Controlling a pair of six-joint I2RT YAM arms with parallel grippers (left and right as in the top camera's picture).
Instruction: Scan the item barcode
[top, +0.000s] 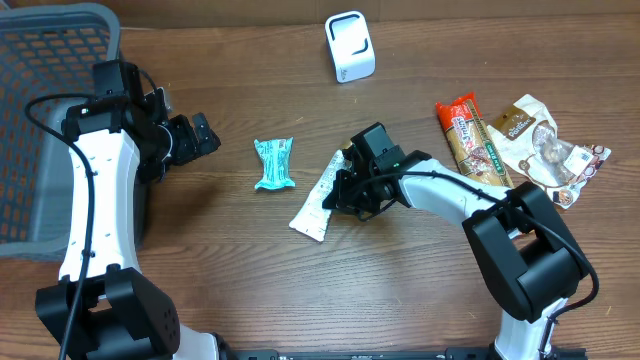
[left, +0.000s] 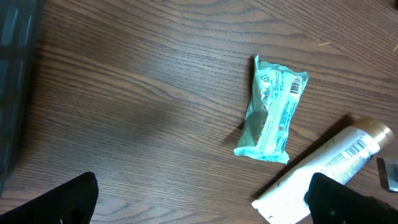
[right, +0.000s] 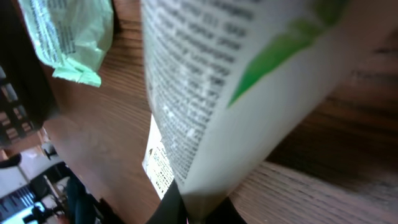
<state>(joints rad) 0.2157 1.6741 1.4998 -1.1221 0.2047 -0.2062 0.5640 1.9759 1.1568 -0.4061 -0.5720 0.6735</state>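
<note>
Dark wood-grain tabletop (top: 230, 270) fills every view. Nearest the robot's base, the right gripper (top: 347, 192) is clamped on a white plastic squeeze tube (top: 312, 208) lying mid-table, apparently around its middle. The right wrist camera shows only blurred print and a green mark on the tube, while the left wrist view alone shows the gold cap (left: 373, 130) and a barcode (left: 356, 148). Just left of the tube lies a teal foil snack packet (top: 273, 163). Beyond it the left gripper (left: 202, 186) hovers, jaws wide apart and holding nothing. Farthest back stand a white boxy scanner (top: 349, 47) and, at far left, a grey mesh basket (top: 40, 60).
</note>
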